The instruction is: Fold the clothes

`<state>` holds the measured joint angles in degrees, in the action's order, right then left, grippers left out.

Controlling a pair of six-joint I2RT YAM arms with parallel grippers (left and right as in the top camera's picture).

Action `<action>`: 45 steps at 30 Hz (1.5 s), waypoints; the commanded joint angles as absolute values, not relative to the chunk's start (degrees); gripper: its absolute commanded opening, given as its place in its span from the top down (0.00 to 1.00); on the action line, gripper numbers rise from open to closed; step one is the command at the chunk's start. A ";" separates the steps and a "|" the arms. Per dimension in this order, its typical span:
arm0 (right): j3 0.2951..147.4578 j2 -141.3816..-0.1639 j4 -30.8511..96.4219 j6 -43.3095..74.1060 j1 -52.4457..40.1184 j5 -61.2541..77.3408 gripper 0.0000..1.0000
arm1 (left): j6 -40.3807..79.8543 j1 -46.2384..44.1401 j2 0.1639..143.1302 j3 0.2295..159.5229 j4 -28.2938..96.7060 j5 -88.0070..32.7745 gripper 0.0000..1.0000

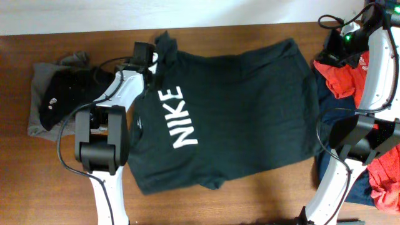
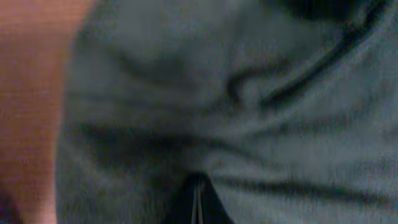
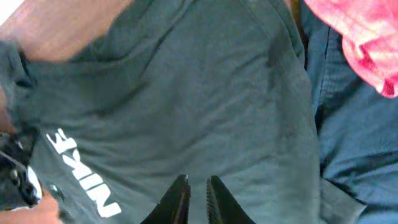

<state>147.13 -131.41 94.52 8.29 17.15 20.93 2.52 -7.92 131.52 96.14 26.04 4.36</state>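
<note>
The large dark green T-shirt (image 1: 250,112) with white "NIKE" letters lies spread flat on the wooden table (image 1: 250,200). My left gripper (image 1: 157,62) is at the shirt's upper left, by the sleeve. In the left wrist view its fingers (image 2: 198,202) are shut, with wrinkled green cloth (image 2: 236,112) bunched at their tip. My right gripper (image 1: 332,49) is held above the shirt's right side. In the right wrist view its fingers (image 3: 198,186) are slightly apart and empty over the shirt (image 3: 186,106).
A grey and black pile of garments (image 1: 56,100) lies at the left. Red (image 1: 342,78) and navy (image 1: 330,109) garments lie at the right edge, and more red cloth (image 1: 387,178) lies at the lower right. The red (image 3: 360,37) and navy (image 3: 354,137) garments also show in the right wrist view.
</note>
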 commanded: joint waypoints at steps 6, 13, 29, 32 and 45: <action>148.05 -129.82 95.61 5.87 13.96 20.32 0.78 | 7.27 -0.27 137.69 105.93 19.38 -8.16 0.98; 143.85 -129.93 95.77 7.55 12.12 14.79 0.68 | 3.22 0.56 137.67 134.72 44.58 -8.38 0.44; 143.37 -114.13 97.34 6.42 13.26 17.67 0.57 | 0.43 0.45 128.31 177.29 96.71 -17.54 0.08; 143.37 -110.02 97.32 6.17 13.26 17.28 0.49 | 0.40 -0.40 122.13 174.23 96.71 -20.60 0.08; 143.37 -107.94 96.90 6.20 13.26 17.30 0.46 | 20.97 -9.23 79.68 95.04 93.60 5.43 0.07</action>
